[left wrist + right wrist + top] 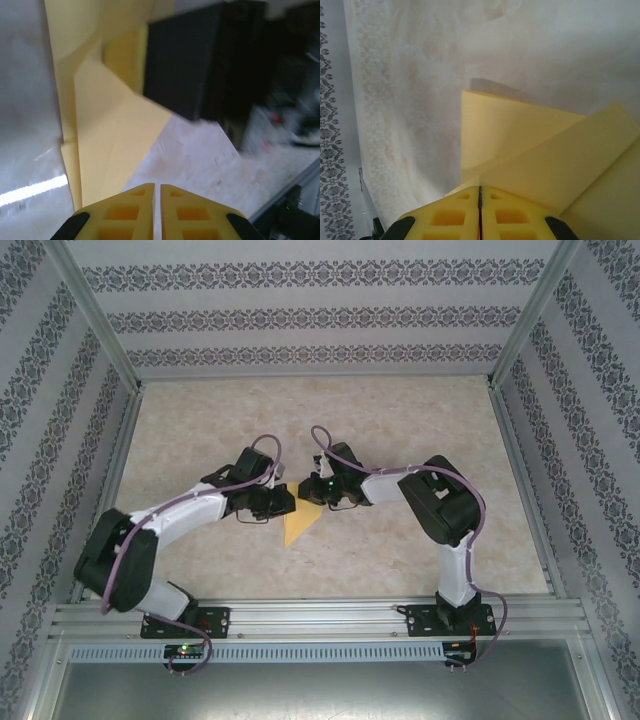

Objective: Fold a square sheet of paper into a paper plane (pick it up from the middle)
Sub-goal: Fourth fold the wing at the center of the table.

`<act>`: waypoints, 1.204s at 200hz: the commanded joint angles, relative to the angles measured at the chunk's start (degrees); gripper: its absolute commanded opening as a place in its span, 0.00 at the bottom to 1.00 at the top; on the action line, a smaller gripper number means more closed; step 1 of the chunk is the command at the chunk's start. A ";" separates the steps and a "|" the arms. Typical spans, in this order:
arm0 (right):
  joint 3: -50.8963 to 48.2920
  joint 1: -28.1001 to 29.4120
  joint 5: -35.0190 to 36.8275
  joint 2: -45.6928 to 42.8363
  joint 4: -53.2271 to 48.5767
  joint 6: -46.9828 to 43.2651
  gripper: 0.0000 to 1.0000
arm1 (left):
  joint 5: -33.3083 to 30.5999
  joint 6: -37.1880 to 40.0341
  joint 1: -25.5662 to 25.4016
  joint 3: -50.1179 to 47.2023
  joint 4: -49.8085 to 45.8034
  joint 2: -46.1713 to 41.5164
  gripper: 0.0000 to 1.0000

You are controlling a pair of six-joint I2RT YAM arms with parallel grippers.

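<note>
**Jaws narrow on both sides**

The right gripper [480, 188] pinches a raised flap of the paper [510, 130]. The left gripper [156, 186], nearly closed, sits at its edge; a hold cannot be told. The paper lies central on the table [420, 430].

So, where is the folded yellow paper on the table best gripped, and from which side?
Probably by the raised edge of the folded yellow-orange paper sheet, approaching low from the far side in the right wrist view. That edge throws a shadow on the beige marbled table, so a jaw could slip under; flatter parts offer nothing.
</note>
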 commanded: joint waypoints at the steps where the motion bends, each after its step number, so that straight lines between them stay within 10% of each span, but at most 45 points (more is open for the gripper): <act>1: -0.96 -0.42 2.38 -5.29 -2.43 -0.11 0.09 | -2.87 2.37 0.50 1.02 -1.38 5.02 0.13; 241: -15.96 -0.38 7.98 -11.96 -1.08 7.18 0.26 | -2.80 7.19 0.43 2.30 -1.54 11.98 0.18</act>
